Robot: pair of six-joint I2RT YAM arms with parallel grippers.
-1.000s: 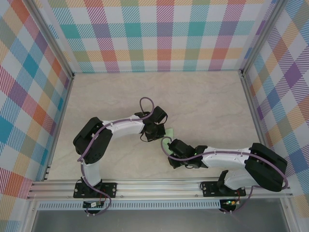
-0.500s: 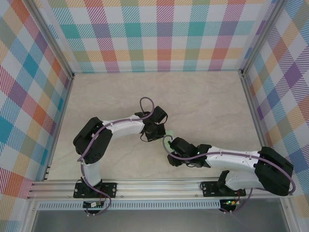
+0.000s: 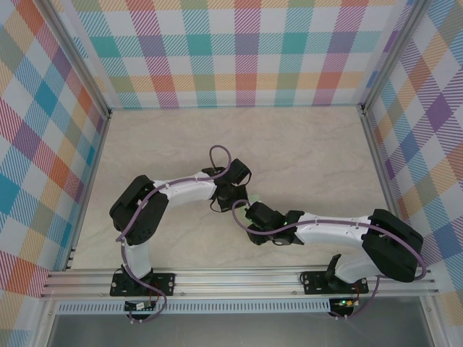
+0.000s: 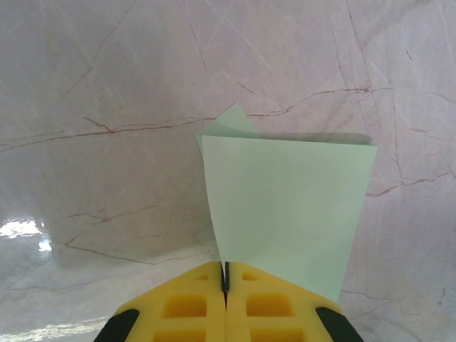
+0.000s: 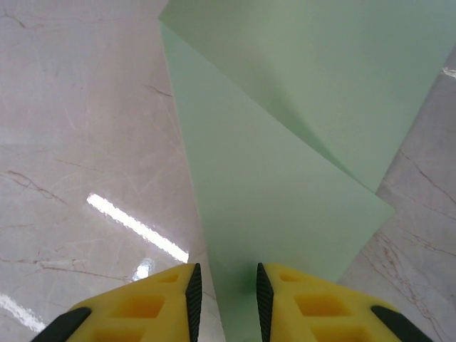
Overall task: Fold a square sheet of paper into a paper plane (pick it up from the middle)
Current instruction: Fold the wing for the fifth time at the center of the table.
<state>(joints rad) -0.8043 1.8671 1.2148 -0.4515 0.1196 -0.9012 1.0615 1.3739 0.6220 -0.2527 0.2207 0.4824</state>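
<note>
Pinching the thin pale mint-green paper sheet (image 4: 288, 206), the left gripper (image 4: 226, 285) is clamped. The right gripper (image 5: 225, 288) straddles it, jaws parted. Barely folded; most creases seemingly remain.

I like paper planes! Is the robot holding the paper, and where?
Yes. The left jaws are shut on the paper, pinching it at its near edge. The right jaws are open, not gripping.

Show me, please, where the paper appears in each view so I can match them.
Top external: green sliver of paper at centre, mostly hidden.
Left wrist: paper at centre, pinched by the shut left gripper.
Right wrist: paper upper right, running between the jaws of the open right gripper.
Shared landmark: the marbled table.
</note>
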